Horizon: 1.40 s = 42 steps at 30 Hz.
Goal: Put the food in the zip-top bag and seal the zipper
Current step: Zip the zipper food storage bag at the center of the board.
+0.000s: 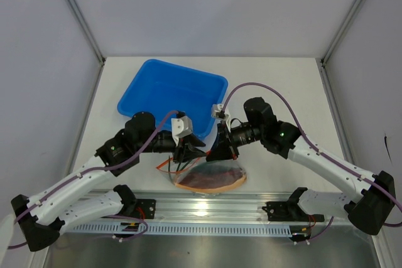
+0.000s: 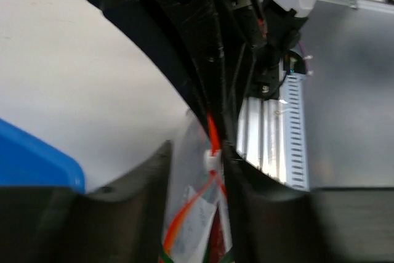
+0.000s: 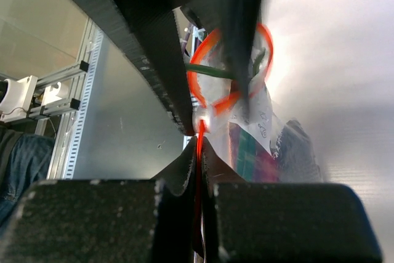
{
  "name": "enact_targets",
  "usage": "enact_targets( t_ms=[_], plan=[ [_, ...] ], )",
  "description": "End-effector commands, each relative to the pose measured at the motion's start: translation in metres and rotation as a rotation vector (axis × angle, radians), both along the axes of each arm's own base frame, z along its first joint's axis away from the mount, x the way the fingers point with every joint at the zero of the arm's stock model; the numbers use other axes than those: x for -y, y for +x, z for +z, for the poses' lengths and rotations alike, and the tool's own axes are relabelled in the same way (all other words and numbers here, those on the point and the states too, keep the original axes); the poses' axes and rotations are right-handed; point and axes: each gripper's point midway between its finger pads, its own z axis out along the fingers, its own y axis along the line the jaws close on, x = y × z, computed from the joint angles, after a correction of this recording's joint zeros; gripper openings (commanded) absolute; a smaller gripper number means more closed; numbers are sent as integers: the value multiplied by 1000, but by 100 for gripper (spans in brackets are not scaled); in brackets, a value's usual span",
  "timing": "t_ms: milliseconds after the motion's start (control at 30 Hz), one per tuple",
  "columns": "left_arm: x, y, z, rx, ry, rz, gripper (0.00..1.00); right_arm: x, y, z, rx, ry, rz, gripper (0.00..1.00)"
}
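Right end effector [image 3: 199, 152] clenched on the zipper [image 3: 200, 132], left end effector [image 2: 198, 173] straddling the zip-top bag [image 2: 188, 220] mouth, its grip impossible to tell, food [image 1: 210, 180] bagged below both.

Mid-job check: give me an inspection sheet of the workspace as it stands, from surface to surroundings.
Surface: white table, no spills seen.
Job's things: zip-top bag hangs from the right gripper near the near edge with food inside; zipper gapes in a loop beyond its white slider, not sealed.
Clutter: blue tray behind the bag.
Grippers: right gripper shut on the zipper; left gripper has its jaws either side of the bag's mouth, contact unclear.
Cables: purple cables run along both arms, clear of the bag.
Surroundings: white walls; aluminium rail at the near edge.
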Motion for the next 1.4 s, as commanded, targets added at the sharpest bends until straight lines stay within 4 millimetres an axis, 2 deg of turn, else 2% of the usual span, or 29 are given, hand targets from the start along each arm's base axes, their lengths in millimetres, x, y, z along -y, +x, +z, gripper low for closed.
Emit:
enact_targets(
  t_ms=[0,133,267,400,533,600,733,900,1033,1067,1200,1367],
  plan=[
    [5,-15,17,7,-22,-97,31,-5,0,29,72,75,27,0],
    [5,-20,18,-9,-25,-125,29,-4,0,29,77,75,28,0],
    [5,-22,14,-35,-5,-138,36,-3,-1,28,75,70,28,0],
    [4,-24,10,-48,0,-143,35,-3,-1,29,78,72,27,0],
    [3,-24,9,-57,3,-138,27,-3,0,29,80,73,26,0],
    [3,-23,8,-63,7,-140,21,-4,-1,29,77,72,30,0],
    [5,-23,9,-74,12,-148,0,-4,-1,30,82,72,24,0],
    [2,-22,7,-78,22,-142,1,-3,8,30,114,60,-39,0],
    [-7,-14,-3,-103,58,-88,1,2,16,33,159,74,-118,0],
    [-10,-15,-8,-109,74,-84,1,3,15,40,174,98,-130,0],
    [-19,-9,-17,-123,107,-36,1,7,19,47,185,118,-176,0],
    [-28,-10,-28,-141,167,-27,1,13,25,46,181,119,-214,0]
  ],
)
